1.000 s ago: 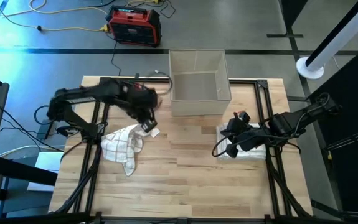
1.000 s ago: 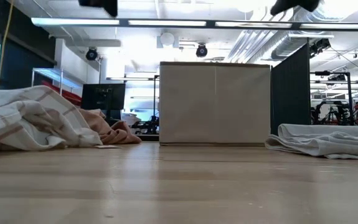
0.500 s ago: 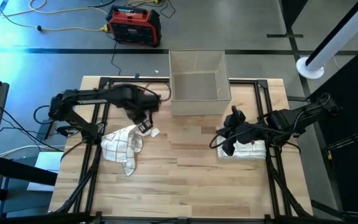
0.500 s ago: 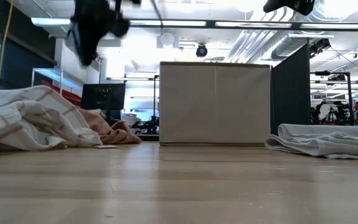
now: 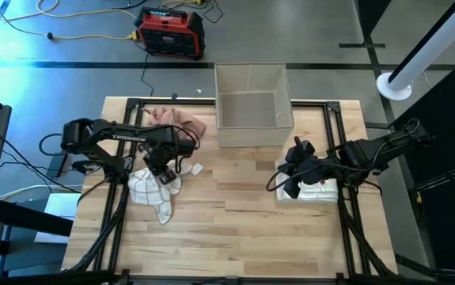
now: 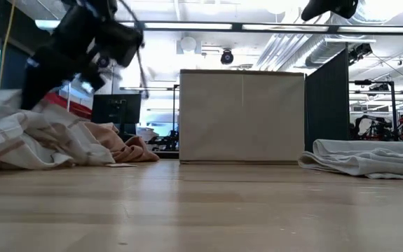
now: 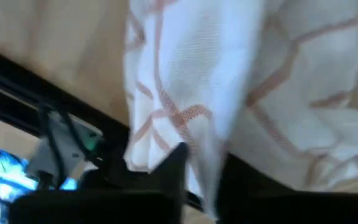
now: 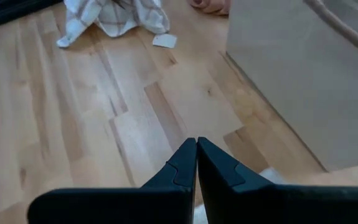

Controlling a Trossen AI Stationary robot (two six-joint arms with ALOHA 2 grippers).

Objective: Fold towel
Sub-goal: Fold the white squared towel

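Left gripper [image 5: 162, 169] on crumpled towel [image 5: 157, 192]

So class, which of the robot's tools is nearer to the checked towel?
Left. The left tool is down on the checked towel, closed on its fabric. The right tool hangs shut across the table, above the folded white towel.

The left gripper [image 5: 164, 170] reaches down at the table's left, while the right gripper [image 8: 196, 163] hangs pinched shut at the right.
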